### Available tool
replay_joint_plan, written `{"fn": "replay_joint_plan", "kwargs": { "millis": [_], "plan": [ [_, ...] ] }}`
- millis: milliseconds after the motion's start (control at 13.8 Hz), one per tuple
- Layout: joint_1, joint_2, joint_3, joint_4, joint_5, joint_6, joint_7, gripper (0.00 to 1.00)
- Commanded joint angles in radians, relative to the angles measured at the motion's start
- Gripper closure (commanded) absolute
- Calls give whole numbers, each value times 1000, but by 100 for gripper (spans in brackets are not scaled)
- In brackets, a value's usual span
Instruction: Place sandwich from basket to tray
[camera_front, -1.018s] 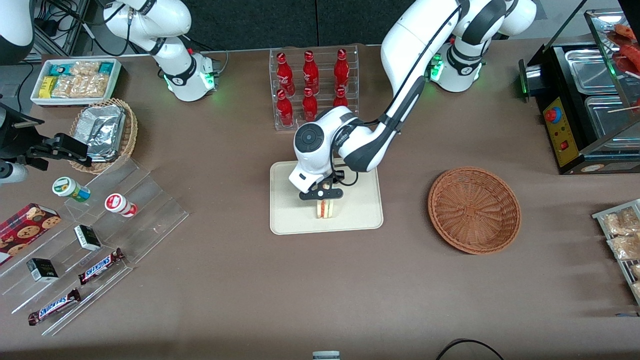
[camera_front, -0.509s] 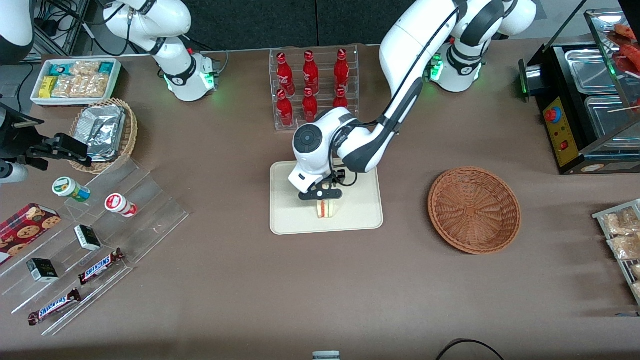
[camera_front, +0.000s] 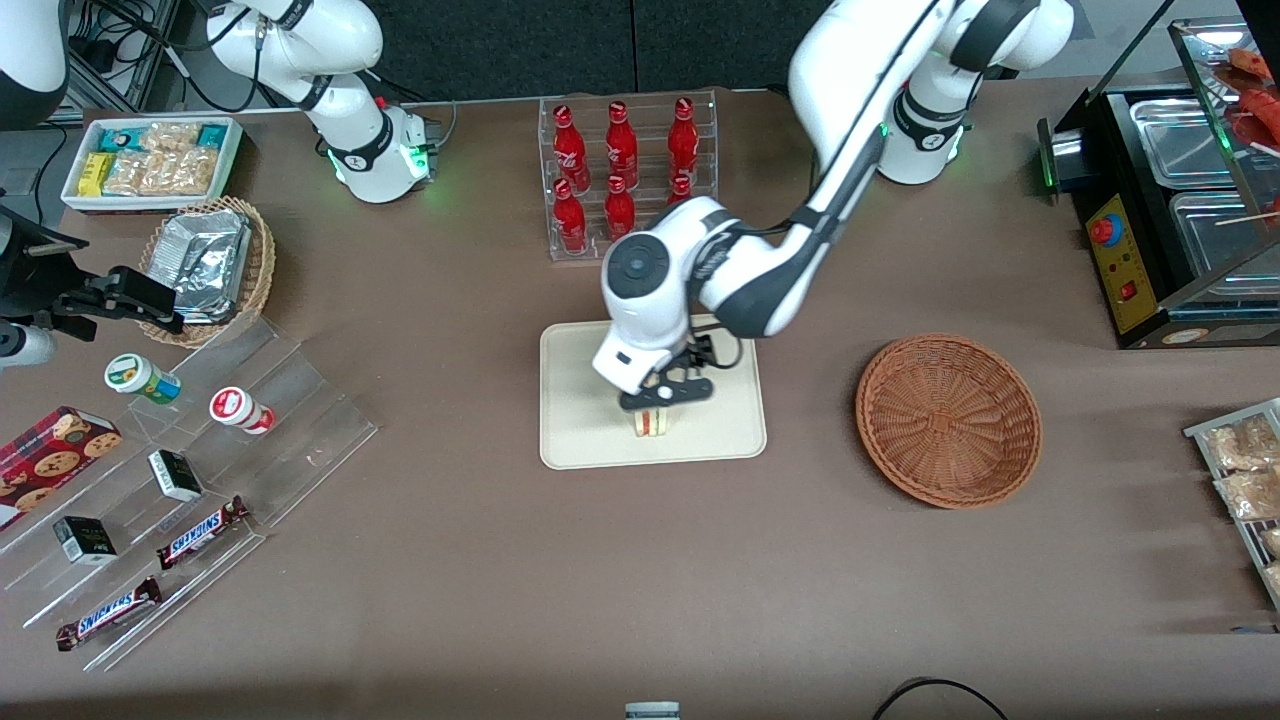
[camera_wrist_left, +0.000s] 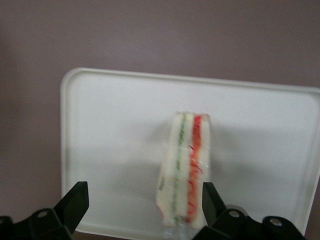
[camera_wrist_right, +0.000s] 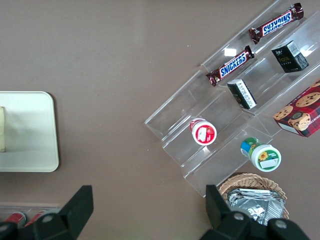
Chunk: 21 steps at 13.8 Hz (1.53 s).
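- Front view: one sandwich (camera_front: 652, 423) standing on its edge on one cream tray (camera_front: 580, 440), half tucked under the gripper (camera_front: 664, 396); from this angle, finger spread hard to read.
- Left wrist view settles it: gripper (camera_wrist_left: 145, 210) wide open, black fingertips (camera_wrist_left: 75, 200) well apart on either side, touching nothing, sandwich (camera_wrist_left: 184, 170) free between them with green and red stripes facing the camera, tray rim (camera_wrist_left: 67, 80) all round.
- Right wrist view adds a corner of the tray (camera_wrist_right: 47, 160) and a sliver of pale bread (camera_wrist_right: 2, 129).
- Count across the front view, parked arm's end first: two Snickers bars (camera_front: 201, 532), one tan basket of foil packets (camera_front: 205, 262), six red bottles (camera_front: 620, 155) in their rack, one tray, one sandwich.
- Then one reddish-brown basket (camera_front: 948, 420), nothing in it, beside the tray toward the working arm's end.
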Motion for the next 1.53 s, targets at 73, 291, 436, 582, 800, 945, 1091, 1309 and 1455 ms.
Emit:
{"fn": "replay_joint_plan", "kwargs": {
  "millis": [73, 291, 436, 582, 800, 945, 1091, 1309, 1455],
  "plan": [
    [114, -78, -6, -20, -25, -85, 32, 0],
    [196, -111, -6, -24, -45, -130, 106, 0],
    [250, -140, -6, -24, -48, -183, 140, 0],
    [287, -187, -6, -56, -54, -194, 201, 0],
    [374, -291, -9, -147, -103, -205, 376, 0],
    [417, -348, -12, -168, -100, -281, 422, 0],
    [473, -394, -29, -167, -100, -367, 558, 0],
    [588, -477, -52, -167, -105, -459, 723, 0],
    [655, -528, -64, -166, -125, -515, 752, 0]
  ]
}}
